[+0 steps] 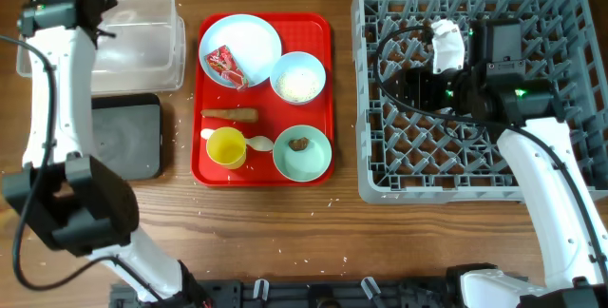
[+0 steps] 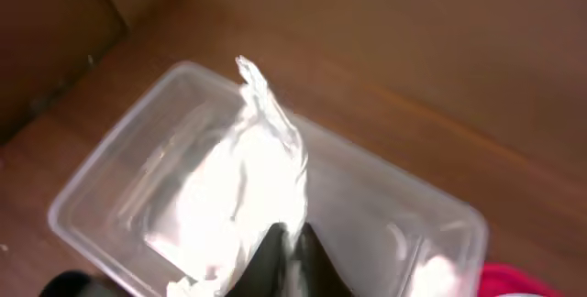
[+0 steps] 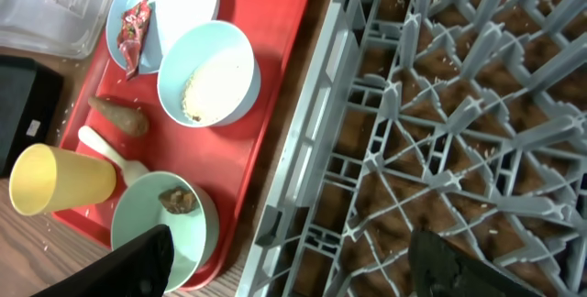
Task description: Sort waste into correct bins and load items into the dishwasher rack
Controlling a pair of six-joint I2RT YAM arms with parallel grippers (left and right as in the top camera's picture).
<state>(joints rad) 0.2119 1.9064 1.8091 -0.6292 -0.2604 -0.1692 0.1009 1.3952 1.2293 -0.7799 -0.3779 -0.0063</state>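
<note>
table (image 1: 256, 237): brown wood | left, far edge: clear tub (image 1: 179, 56) | just in front of tub: black tray (image 1: 128, 142), touching or not cannot be told | centre: red tray (image 1: 310, 28), narrow strip of wood between it and both | right: grey rack (image 1: 367, 108), near red tray, not touching

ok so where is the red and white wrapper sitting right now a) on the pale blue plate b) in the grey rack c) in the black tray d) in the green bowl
a: the red-and-white wrapper lies on the round pale-blue plate, which sits on the red tray.
</note>
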